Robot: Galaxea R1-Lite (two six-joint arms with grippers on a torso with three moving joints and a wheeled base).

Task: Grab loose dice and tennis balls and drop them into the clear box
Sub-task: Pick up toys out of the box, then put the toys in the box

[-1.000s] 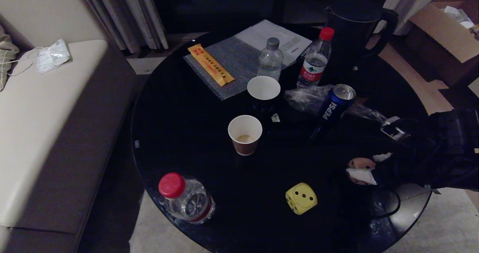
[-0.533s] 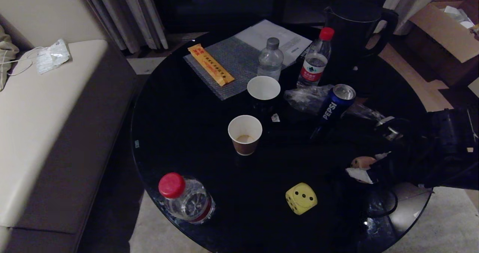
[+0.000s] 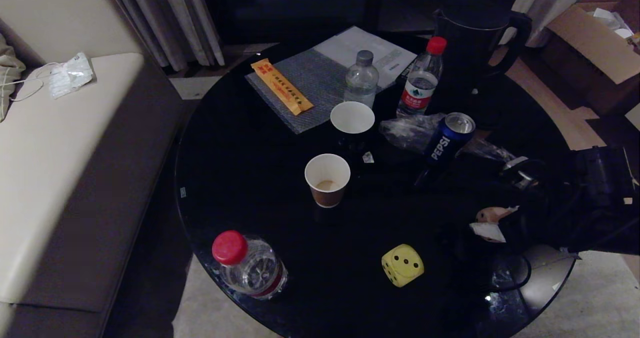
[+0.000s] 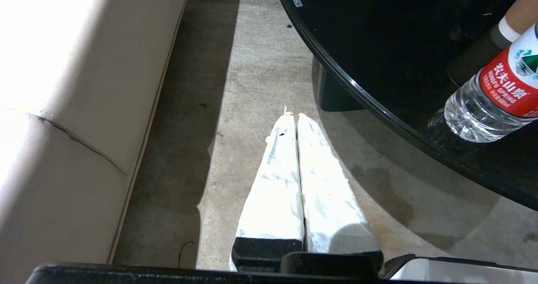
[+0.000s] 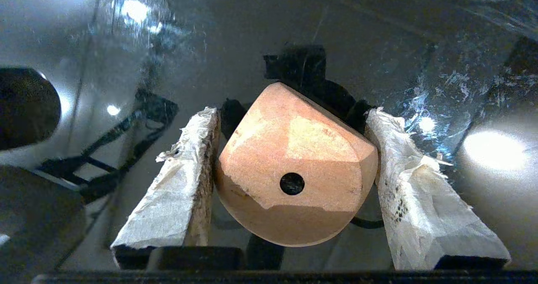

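Note:
A tan die [image 5: 294, 166] with a single black pip facing the camera sits between the white padded fingers [image 5: 176, 183] of my right gripper [image 5: 292, 116], and both pads touch its sides. In the head view this die [image 3: 486, 214] and the right gripper [image 3: 487, 221] are at the right of the round black table [image 3: 240, 178]. A yellow die [image 3: 402, 264] lies loose near the table's front edge, left of that gripper. My left gripper [image 4: 293, 116] hangs shut over the floor between sofa and table. No tennis balls or clear box are in view.
A water bottle [image 3: 248, 265] stands at the front left edge. Two paper cups [image 3: 327, 179], a Pepsi can [image 3: 447, 140], two upright bottles [image 3: 421, 80] and a black kettle [image 3: 472, 43] crowd the middle and back. A sofa [image 3: 65, 153] stands left of the table.
My right gripper's fingers have drawn in onto the tan die, and less of the die shows in the head view. The yellow die and the left arm have not moved.

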